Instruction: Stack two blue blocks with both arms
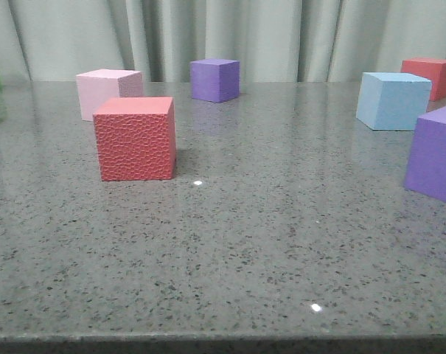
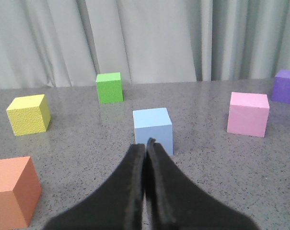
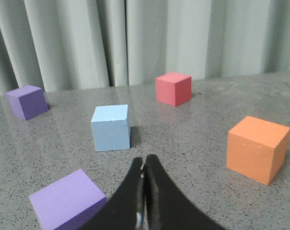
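The table (image 1: 230,243) is viewed low and forward from the front, while each wrist view is aimed along it toward the curtain (image 2: 149,38).

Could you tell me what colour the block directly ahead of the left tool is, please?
Light sky blue: the block sits just beyond the shut left tool, clearest in the left wrist view.

Left tool (image 2: 145,143): dark fingers pressed together, tips meeting, nothing between them.
Right tool (image 3: 144,160): dark fingers closed tip to tip, holding nothing.
Front view: neither arm visible.
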Available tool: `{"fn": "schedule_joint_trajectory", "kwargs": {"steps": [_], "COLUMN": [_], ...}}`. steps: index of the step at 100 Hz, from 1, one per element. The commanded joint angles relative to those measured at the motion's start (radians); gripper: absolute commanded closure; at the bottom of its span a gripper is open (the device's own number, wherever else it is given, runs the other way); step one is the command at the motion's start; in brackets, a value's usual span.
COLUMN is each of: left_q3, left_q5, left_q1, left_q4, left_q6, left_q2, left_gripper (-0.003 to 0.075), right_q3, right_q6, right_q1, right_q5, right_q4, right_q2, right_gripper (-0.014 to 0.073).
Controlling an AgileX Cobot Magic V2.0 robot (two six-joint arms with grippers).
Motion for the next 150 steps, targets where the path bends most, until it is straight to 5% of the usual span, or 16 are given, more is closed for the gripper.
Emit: {"fn": "schedule_joint_trajectory", "kwargs": {"steps": [1,39,51,60,79,91,102,150], "left_q3": [-0.111,-0.330,-0.356,-0.361,-0.361,-0.361,-0.361,-0.361], "left_q5": [-0.001,0.066,0.064,0.062,0.062,0.064,0.071,0.052], "left_q1": [0.003,0.003,0.003,0.003,0.003,0.003,0.003,0.003], "left_q4": [-0.010,-0.091,-0.089,-0.089,-0.089,-0.089,-0.089,-0.056], "left_q6": [-0.003,-0.003,-0.003,-0.003,-0.003,-0.003,-0.003,-0.003], "left_q2": [0.096,0.315,0.329,0.331,0.331,0.331,0.331,0.331], "left_gripper": [0.0739,0.0737,0.0710,0.0627,0.0345,0.0185,0.0114,0.0122], "right_q3": [-0.117,-0.370,-0.402,-0.413,-0.413,-0.413,-0.413,-0.433], "right_q6": [-0.009,-0.009,-0.010,-0.010,-0.010,-0.010,-0.010,-0.009], "right_q1": [-0.002,-0.002,-0.002,-0.001,-0.001,-0.001,-0.001,-0.001], "right_q5": [0.025,0.174,0.213,0.229,0.233,0.233,0.217,0.205], "right_q4": [-0.016,-0.016,-0.016,-0.015,0.010,0.014,0.014,0.030], "right_q2": [0.083,0.325,0.369,0.388,0.393,0.393,0.393,0.427], "right_gripper": [0.0652,0.0647,0.0582,0.0472,0.0099,-0.0020,-0.0020,-0.0020]}}
